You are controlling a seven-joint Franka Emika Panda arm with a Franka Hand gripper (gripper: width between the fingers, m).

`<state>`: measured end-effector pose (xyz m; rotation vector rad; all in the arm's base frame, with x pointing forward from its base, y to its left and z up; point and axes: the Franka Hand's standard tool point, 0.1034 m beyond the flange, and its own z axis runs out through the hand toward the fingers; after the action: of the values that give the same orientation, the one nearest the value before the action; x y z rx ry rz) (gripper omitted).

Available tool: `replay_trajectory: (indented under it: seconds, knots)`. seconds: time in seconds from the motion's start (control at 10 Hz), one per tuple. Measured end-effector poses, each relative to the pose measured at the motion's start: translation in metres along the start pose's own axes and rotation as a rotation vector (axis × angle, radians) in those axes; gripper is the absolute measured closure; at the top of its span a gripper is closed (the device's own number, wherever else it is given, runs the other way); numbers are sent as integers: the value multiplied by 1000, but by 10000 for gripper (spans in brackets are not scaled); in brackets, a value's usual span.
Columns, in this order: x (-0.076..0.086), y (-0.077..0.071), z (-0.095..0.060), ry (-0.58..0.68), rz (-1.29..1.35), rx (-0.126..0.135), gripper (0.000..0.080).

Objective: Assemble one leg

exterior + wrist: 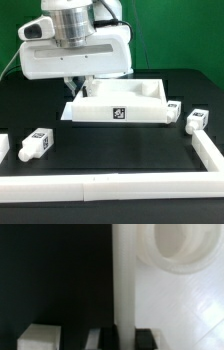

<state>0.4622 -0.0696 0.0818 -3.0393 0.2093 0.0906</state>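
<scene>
The large white tray-like top (140,104) is held up over the middle of the black table, with a tag on its front wall. My gripper (85,90) is down at its far corner on the exterior view's left. In the wrist view the two dark fingers (100,339) stand on either side of the top's thin wall (122,291) and touch it, so the gripper (122,339) is shut on that wall. A round corner hole (185,249) shows in the top. One leg (37,143) lies at the front left and another leg (196,120) lies right of the top.
A small tagged white part (172,104) sits against the top's right side. A low white barrier (120,184) runs along the front and up the right side (208,150). A white piece (3,147) shows at the left edge. A blurred white block (40,339) lies beside one finger.
</scene>
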Motion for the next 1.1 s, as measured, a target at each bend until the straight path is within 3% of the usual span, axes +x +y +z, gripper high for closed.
replay_trajectory:
  seconds: [0.3, 0.5, 0.7, 1.1]
  knots:
    - [1, -1, 4, -4, -6, -5, 745]
    - [38, -21, 20, 11, -56, -20, 745]
    - [62, -36, 22, 23, -75, -4, 745]
    - [58, -33, 25, 15, -70, -5, 745]
